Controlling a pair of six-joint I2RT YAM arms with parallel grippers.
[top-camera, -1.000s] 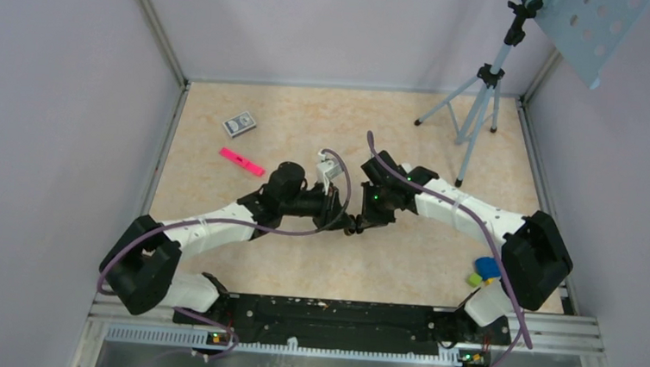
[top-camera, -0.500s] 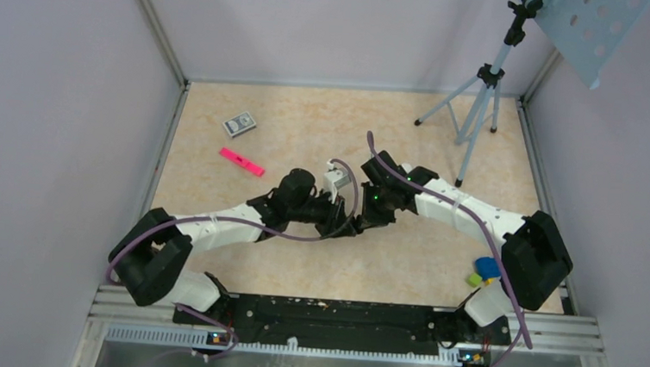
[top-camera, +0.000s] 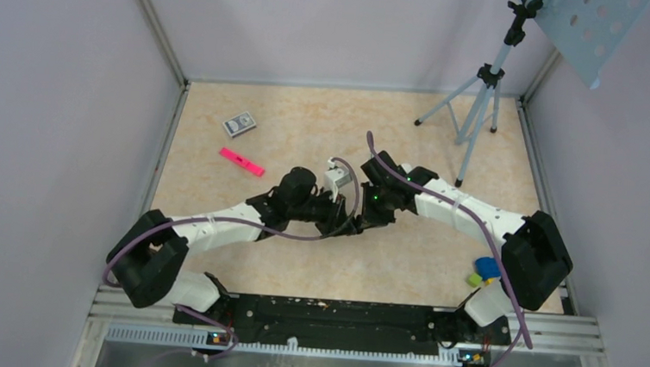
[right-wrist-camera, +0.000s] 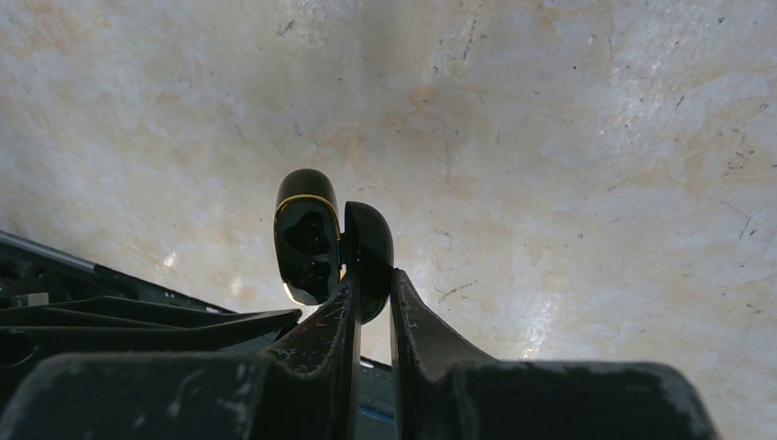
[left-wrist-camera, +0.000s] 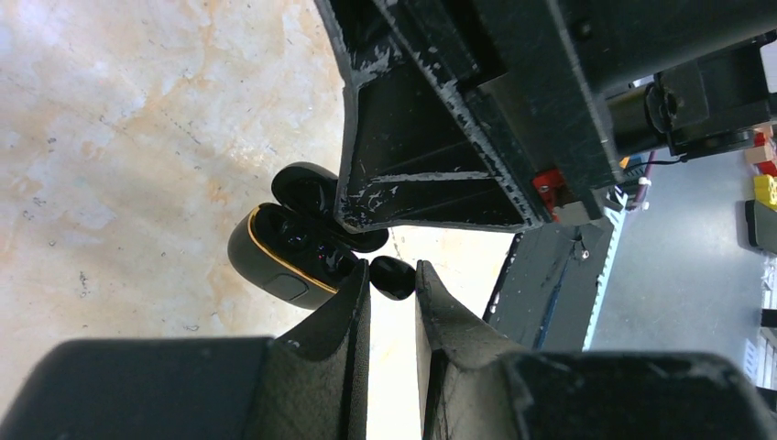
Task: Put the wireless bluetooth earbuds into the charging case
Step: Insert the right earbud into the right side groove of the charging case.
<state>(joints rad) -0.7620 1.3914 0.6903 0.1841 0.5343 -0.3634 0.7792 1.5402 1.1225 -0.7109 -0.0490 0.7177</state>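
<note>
The charging case (right-wrist-camera: 307,240) is glossy black with a gold rim and hangs open above the table. My right gripper (right-wrist-camera: 370,275) is shut on its lid (right-wrist-camera: 366,240). In the left wrist view the case (left-wrist-camera: 268,264) shows dark wells just left of my fingertips. My left gripper (left-wrist-camera: 392,268) is shut on a small glossy black earbud (left-wrist-camera: 396,280), held right beside the case's rim. Whether another earbud sits in the case I cannot tell. From above, both grippers (top-camera: 355,222) meet at mid-table and hide the case.
A pink marker (top-camera: 242,161) and a small card box (top-camera: 239,124) lie at the back left. A tripod (top-camera: 476,103) stands at the back right. Blue and yellow bits (top-camera: 484,271) sit by the right arm's base.
The left arm has lowered its gripper a little, keeping it close against the right one. The right arm has stayed put.
</note>
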